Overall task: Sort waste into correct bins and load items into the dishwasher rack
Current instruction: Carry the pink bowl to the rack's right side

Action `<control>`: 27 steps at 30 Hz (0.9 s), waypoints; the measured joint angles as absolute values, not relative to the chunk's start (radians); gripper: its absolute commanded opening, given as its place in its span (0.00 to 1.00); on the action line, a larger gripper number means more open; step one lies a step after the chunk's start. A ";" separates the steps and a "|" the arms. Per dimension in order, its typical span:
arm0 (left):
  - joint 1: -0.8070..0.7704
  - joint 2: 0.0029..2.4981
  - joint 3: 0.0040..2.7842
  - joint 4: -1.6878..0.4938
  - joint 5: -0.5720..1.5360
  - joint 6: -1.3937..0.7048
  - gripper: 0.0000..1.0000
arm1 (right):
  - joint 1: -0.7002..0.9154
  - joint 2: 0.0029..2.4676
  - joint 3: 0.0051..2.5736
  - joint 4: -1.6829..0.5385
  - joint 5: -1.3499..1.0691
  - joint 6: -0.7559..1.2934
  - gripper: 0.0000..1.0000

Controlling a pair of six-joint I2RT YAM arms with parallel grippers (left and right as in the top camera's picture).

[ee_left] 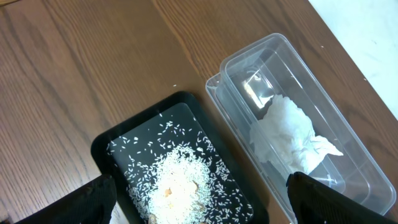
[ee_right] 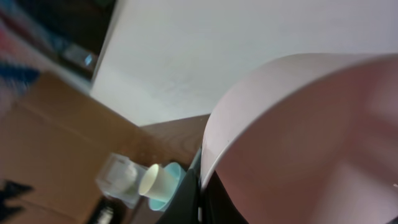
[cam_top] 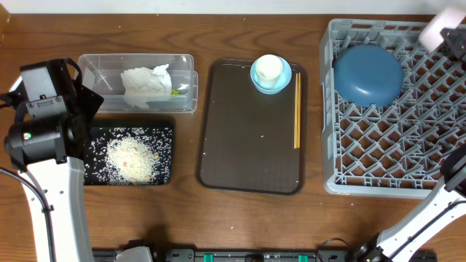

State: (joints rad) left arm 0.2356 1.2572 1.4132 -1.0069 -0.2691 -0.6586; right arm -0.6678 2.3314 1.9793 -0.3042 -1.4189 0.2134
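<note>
Currently a pinkish-white cup (cam_top: 439, 29) hangs over the far right corner of the grey dishwasher rack (cam_top: 378, 145), at the end of the right gripper (cam_top: 450, 35). In the right wrist view the cup's pale curve fills most of the picture, and the fingertips show at the bottom, clamped on its rim. Just beside it in the rack, a dark-blue bowl (cam_top: 368, 74) lies upside down.

On the brown serving tray (cam_top: 247, 145) in the middle of the table sit a light-blue bowl (cam_top: 271, 78) with a cream cup (cam_top: 269, 67) inside it, and a pair of chopsticks (cam_top: 297, 109) along the right edge.

At the far left, the left gripper (ee_left: 205, 202) hovers spread wide and empty above the black tray (cam_top: 95, 138) of rice (cam_top: 131, 156) and the clear tub (cam_top: 98, 69) holding a napkin (cam_top: 145, 86).

The risk lies in the release. The cup hangs close to the rack's outer wall, so letting go there could tip it over the edge. Dropped from height, it could bounce on the lattice or knock the dark-blue bowl.
</note>
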 measured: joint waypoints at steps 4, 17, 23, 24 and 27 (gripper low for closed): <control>0.236 1.257 1.413 -1.007 -0.269 -0.659 0.90 | -0.685 2.388 1.979 -0.335 -1.438 0.293 0.01; 0.236 1.257 1.413 -1.007 -0.269 -0.659 0.90 | -0.770 2.391 1.981 -0.485 -1.465 0.351 0.02; 0.236 1.257 1.413 -1.007 -0.269 -0.659 0.90 | -0.775 2.391 1.981 -0.513 -1.465 0.356 0.04; 0.236 1.257 1.413 -1.007 -0.269 -0.659 0.90 | -0.775 2.391 1.981 -0.517 -1.465 0.357 0.07; 0.236 1.257 1.413 -1.007 -0.269 -0.659 0.90 | -0.776 2.391 1.981 -0.545 -1.456 0.360 0.14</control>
State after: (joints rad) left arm 0.2356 1.2572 1.4132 -1.0069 -0.2691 -0.6586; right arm -0.7761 2.3913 1.9808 -0.5453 -1.4555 0.3603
